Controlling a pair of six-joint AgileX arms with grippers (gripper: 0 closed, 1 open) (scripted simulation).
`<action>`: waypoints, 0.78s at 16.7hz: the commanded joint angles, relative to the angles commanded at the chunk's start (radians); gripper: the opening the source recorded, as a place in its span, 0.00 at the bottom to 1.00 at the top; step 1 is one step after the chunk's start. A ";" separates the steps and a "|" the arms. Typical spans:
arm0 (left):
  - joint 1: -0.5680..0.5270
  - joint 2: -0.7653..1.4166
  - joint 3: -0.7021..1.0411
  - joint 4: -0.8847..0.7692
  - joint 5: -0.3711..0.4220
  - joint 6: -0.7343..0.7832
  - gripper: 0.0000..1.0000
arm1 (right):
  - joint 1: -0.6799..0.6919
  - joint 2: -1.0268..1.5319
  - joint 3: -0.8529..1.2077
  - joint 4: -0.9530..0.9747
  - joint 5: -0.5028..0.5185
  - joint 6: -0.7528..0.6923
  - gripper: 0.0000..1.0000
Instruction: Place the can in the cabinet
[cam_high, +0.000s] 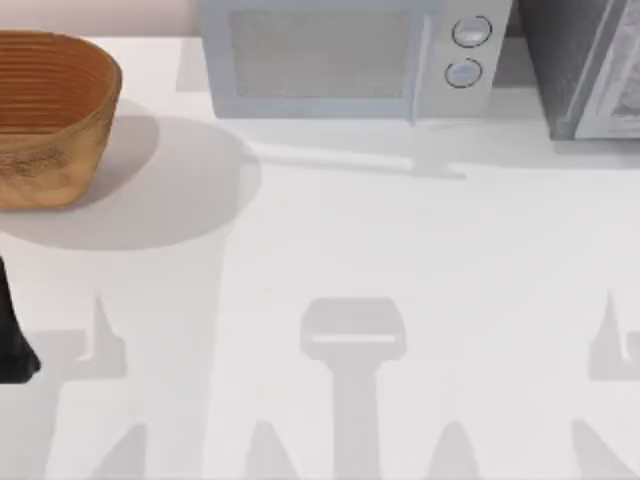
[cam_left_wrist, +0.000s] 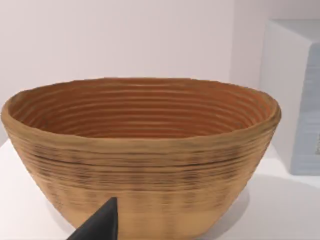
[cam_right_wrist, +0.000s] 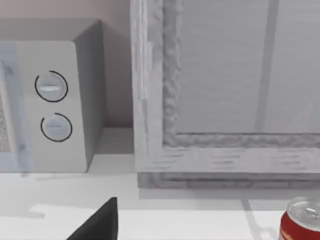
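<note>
Can (cam_right_wrist: 302, 220), red with a silver top, stands on the white table (cam_right_wrist: 200, 220) ahead of my right fingers and off to one side, just in front of the cabinet (cam_right_wrist: 225, 90). A small strip of table lies between the can and the cabinet's lower edge. The cabinet is pale grey, with a rough frame around a flat panel. Beside it stands a grey microwave (cam_right_wrist: 55, 100) with two round knobs, and behind the two is a plain pinkish wall. Of my right gripper I see one dark fingertip (cam_right_wrist: 102, 222), low over the table and well apart from the can; I cannot tell if the fingers are wide or narrow.

In the left wrist view, a woven brown basket (cam_left_wrist: 140, 165) stands close in front of my left fingers, with the light wall behind it and a corner of the microwave (cam_left_wrist: 300, 100) beyond it. One dark fingertip (cam_left_wrist: 102, 225) shows before the basket's wall; the state of these fingers I cannot tell either.

From above, the table (cam_high: 400, 250) is white and smooth, with soft grey shadows of the arms across its near part. The basket (cam_high: 50, 115) sits at the far left, the microwave (cam_high: 340, 55) at the back middle, the cabinet (cam_high: 585, 65) at the back right. A dark part of my left arm (cam_high: 12, 340) shows at the left edge.
</note>
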 joint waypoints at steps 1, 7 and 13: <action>0.000 0.000 0.000 0.000 0.000 0.000 1.00 | 0.000 0.000 0.000 0.000 0.000 0.000 1.00; 0.000 0.000 0.000 0.000 0.000 0.000 1.00 | 0.122 0.031 0.015 0.044 -0.018 0.001 1.00; 0.000 0.000 0.000 0.000 0.000 0.000 1.00 | 0.573 0.170 0.052 0.189 -0.068 -0.002 1.00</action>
